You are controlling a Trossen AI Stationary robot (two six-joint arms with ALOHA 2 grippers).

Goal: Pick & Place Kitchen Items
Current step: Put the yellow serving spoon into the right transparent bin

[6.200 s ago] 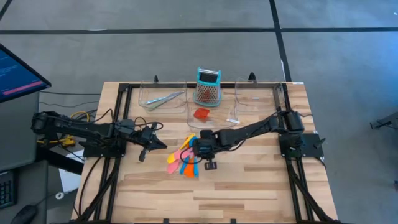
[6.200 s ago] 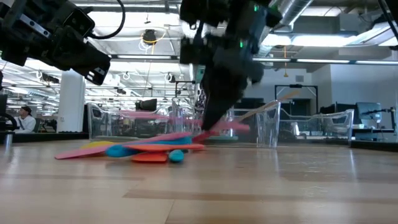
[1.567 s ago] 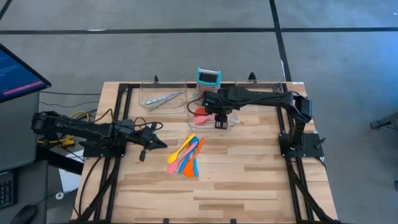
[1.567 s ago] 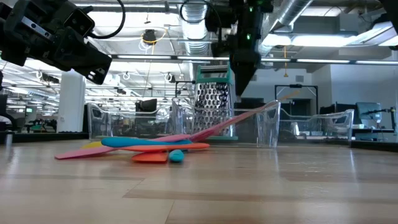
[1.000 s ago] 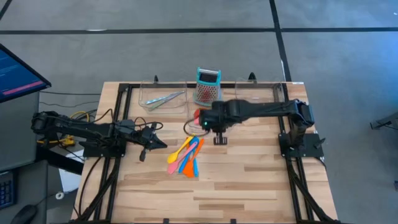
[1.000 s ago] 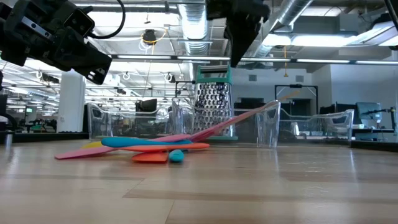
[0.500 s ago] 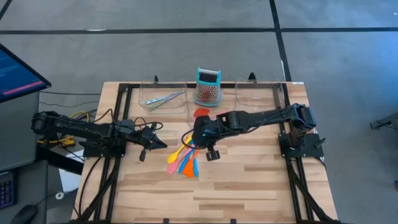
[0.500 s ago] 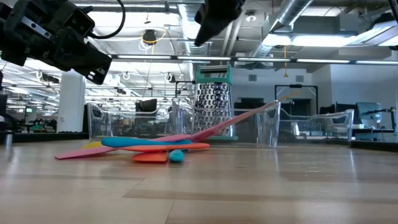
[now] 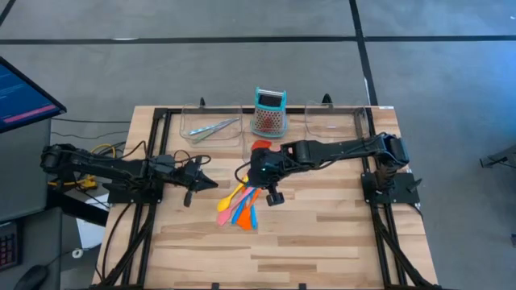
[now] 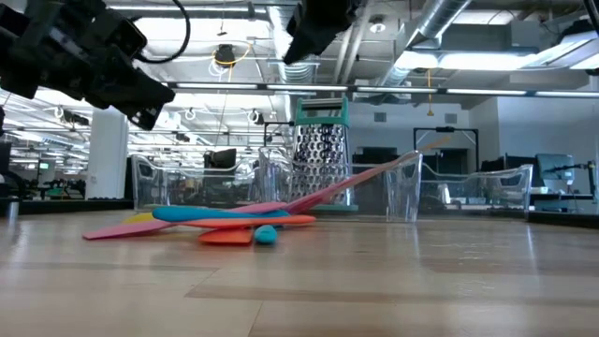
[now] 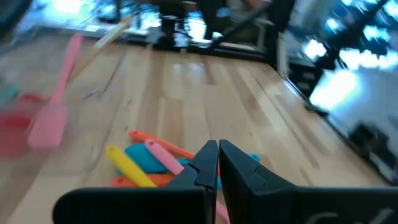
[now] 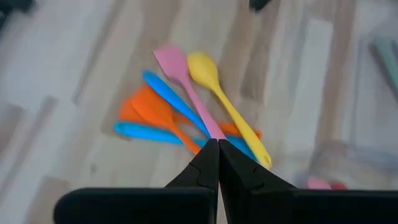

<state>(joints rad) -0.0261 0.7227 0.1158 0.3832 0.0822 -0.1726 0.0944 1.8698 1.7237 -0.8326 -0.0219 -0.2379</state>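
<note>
Right gripper (image 12: 218, 163) now back above utensil pile (image 12: 186, 106), fingers together.

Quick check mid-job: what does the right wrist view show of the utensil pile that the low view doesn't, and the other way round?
Only the right wrist view: the pile from above, with the pink spatula and yellow spoon fanned apart beyond the shut right pincer. Only the low view: the grater behind the pile. Both show blue and orange utensils on the table.
</note>
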